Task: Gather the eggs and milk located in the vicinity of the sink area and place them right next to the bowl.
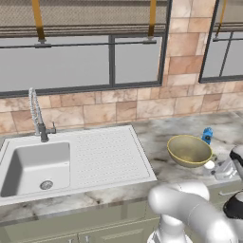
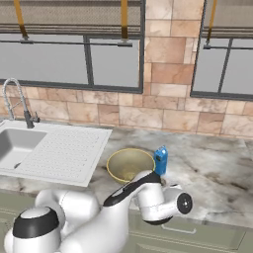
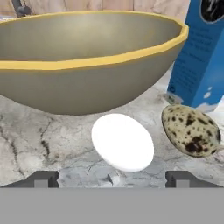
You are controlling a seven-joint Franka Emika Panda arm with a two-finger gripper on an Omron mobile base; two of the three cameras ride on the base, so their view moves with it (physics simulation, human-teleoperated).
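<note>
On the far left we see the sink [image 1: 35,166] with its ribbed drainboard [image 1: 107,154] and coil faucet [image 1: 37,116], and nothing of the task lies there now. Moving right along the marble desk [image 1: 156,142], the bowl [image 1: 189,150] sits well apart from the sink. In the hand view a white egg [image 3: 122,141] lies on the desk just in front of the bowl's wall, with a speckled egg [image 3: 190,130] just to its right, and the milk [image 3: 199,57] stands upright beyond that, close to the bowl's right side. Our pincer [image 3: 112,178] sits low over the desk with its two tips spread wide and nothing between them, the white egg lying just ahead of the gap. We judge the gathering close to done, since both eggs and the milk already lie next to the bowl. The risks from here come from our own hand. Pulling away low or sideways could brush the white egg and send it rolling, as it is smooth and round and the desk is flat. A push to the right would knock it into the speckled egg, and either might then bump the milk and tip it. A lift straight up and back looks safest.
</note>
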